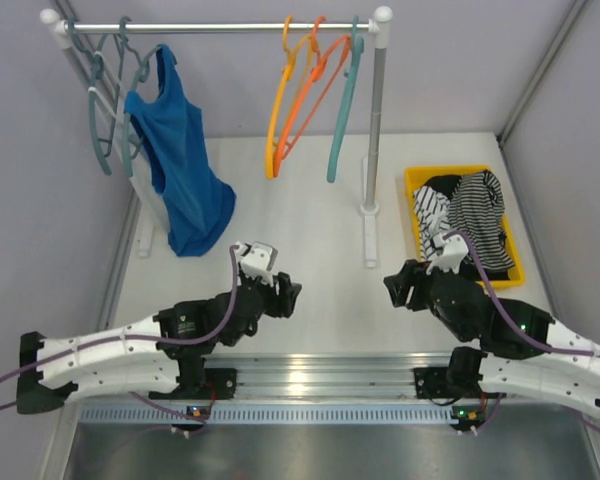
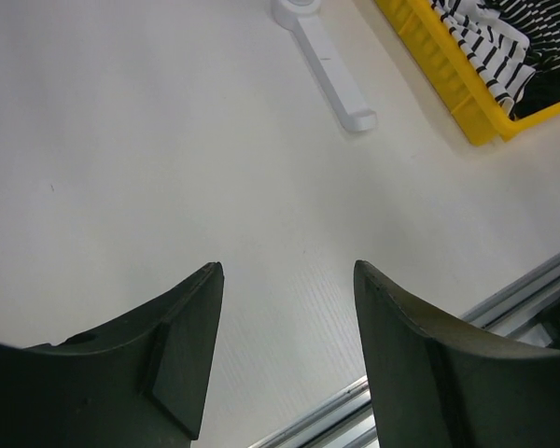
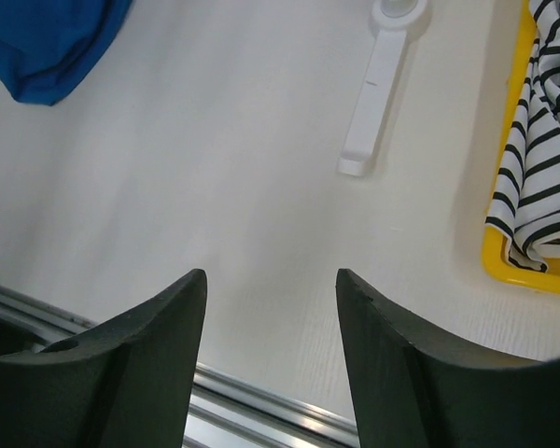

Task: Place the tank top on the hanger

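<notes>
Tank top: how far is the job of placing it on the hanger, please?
Done, it seems: the tank top hangs under the rail beside a teal hanger, though exactly how it sits on the hanger is hard to see. In hand: nothing; the left pincer and right pincer are open and empty, near the bases. Left: probably nothing.

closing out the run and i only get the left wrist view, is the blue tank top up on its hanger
Observer: Yes, the tank top hangs from the hanger at the left end of the rail.
Operator: right hand holding anything
Observer: No, the right hand is open and empty, raised over the table near the yellow bin.
</notes>
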You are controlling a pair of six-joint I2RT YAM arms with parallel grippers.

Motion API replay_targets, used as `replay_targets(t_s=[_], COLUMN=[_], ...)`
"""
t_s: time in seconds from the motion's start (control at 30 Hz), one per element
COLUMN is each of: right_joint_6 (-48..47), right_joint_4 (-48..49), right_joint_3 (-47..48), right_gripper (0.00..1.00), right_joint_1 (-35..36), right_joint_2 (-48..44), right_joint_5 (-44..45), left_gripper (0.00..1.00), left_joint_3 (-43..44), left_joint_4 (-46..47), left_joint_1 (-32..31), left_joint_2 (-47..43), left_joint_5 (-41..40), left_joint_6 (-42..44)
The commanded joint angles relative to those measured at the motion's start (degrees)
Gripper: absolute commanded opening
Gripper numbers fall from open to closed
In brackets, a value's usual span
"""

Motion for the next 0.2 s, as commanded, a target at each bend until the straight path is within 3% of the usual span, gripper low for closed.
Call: replay_targets(t_s=[0.0, 0.17], right_joint_6=[2.1, 2.8], right_joint_4=[-0.8, -0.8], right_joint_3=[-0.13, -0.04], right_gripper=[0.57, 0.59], right_joint_1=[-0.54, -0.54], right_joint_2=[0.47, 1.87], right_joint_5=[3.46, 5.04], left_gripper=[0.63, 0.64], left_joint_3=[-0.64, -0.02], left_joint_4=[6.76, 6.68], left_joint_1=[-1.45, -1.63], left_joint_2=[2.5, 2.95], left_joint_5=[-3.75, -2.69], left_joint_6=[-2.08, -1.12])
